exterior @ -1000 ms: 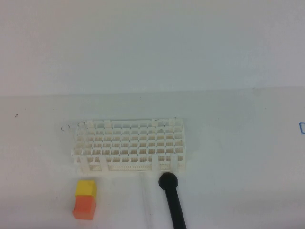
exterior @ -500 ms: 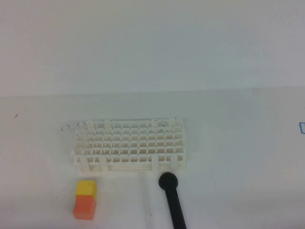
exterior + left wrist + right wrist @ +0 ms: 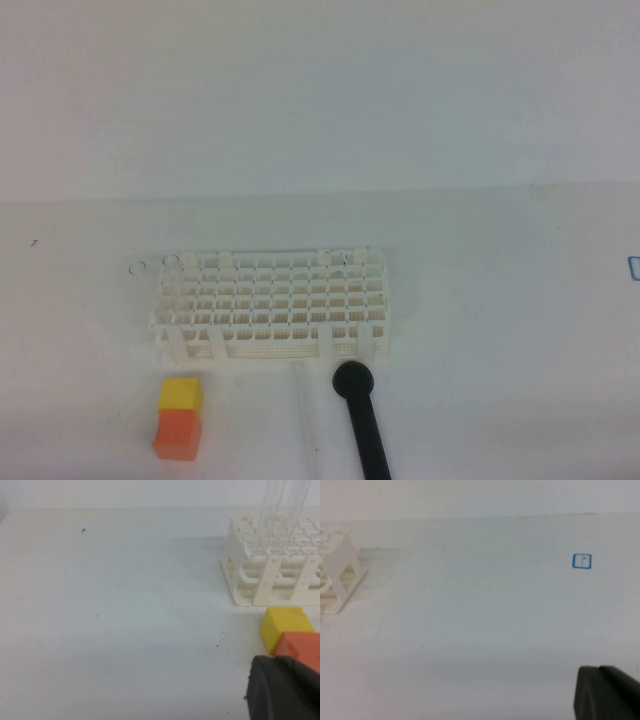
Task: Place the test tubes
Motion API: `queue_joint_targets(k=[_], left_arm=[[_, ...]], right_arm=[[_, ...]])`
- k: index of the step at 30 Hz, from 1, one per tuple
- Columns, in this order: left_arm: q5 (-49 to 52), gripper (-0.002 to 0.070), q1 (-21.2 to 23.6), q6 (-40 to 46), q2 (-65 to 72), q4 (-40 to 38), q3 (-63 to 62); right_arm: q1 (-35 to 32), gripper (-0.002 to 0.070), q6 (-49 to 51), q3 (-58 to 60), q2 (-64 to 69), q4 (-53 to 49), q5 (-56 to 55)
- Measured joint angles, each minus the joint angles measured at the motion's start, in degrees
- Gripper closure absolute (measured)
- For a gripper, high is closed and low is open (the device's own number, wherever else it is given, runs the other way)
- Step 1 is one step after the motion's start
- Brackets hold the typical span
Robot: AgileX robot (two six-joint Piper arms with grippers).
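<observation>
**High view.** A white test-tube rack [image 3: 270, 305] stands at the middle of the white table [image 3: 500, 330]. The rims of clear standing tubes [image 3: 170, 262] show at its far-left corner. 1 clear lying tube [image 3: 308, 415] rests flat on the table just in front of the rack, pointing toward the near edge. Beside it, on the robot's right, is a black round-headed object [image 3: 353, 378]. Its head is near the rack's front and its shaft runs to the near edge. A yellow block [image 3: 183, 394] touches an orange block [image 3: 177, 436] in front of the rack's left end. A blue mark [image 3: 634, 267] lies at the table's right edge. Neither gripper appears here.

**Left wrist view.** The left gripper [image 3: 282, 690] shows only as a dark part low over the table, close to the orange block [image 3: 302, 647] and yellow block [image 3: 285, 627]. Whether it is apart or together cannot be told. Beyond the blocks stands the rack [image 3: 272, 575], with upright tubes [image 3: 277, 500] in its corner cells.

**Right wrist view.** The right gripper [image 3: 607, 692] shows only as a dark part above bare table, well apart from the rack's end [image 3: 337, 572]. Its state cannot be told. The blue mark [image 3: 582, 561] is a small square outline.
</observation>
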Motion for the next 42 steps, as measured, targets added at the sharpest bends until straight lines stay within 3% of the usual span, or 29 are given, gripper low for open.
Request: queue_joint_targets(k=[14,17,25,33,42], left_arm=[[0.0,0.0676,0.0,0.0,0.0,0.1,0.0],[-0.1,0.0676,0.0,0.9,0.0,3.7,0.0],[-8.4,0.0676,0.0,0.0,0.0,3.8,0.0],[-9.7,0.0676,0.0,-0.1,0.0,4.6,0.0],[-18.1,0.0676,0.0,-0.3,0.0,2.5,0.0]], right_arm=[[0.0,0.0678,0.0,0.0,0.0,0.0,0.0],[0.0,0.0678,0.0,0.0,0.0,0.0,0.0],[0.0,0.0678,0.0,0.0,0.0,0.0,0.0],[0.0,0.0678,0.0,0.0,0.0,-0.2,-0.5],[0.0,0.0678,0.0,0.3,0.0,-1.0,-22.1]])
